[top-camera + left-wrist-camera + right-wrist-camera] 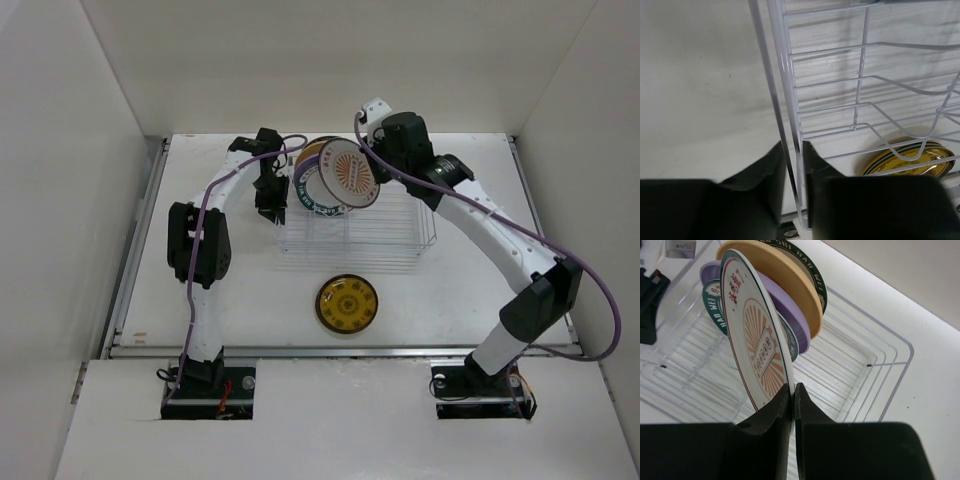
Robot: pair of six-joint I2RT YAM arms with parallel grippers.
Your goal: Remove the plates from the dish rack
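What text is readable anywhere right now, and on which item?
"HAO WEI": dark green rim of the tan plate, right wrist view.
"WEI": teal-rimmed plate, partly hidden.
Red Chinese characters on the sunburst plate: too slanted to read.
Yellow-patterned plate on the table: too small to tell.
Dish rack: none.

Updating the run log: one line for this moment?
left gripper: slightly open around white wire dish rack | right gripper: shut on white orange-sunburst plate | brown yellow-patterned plate: on table
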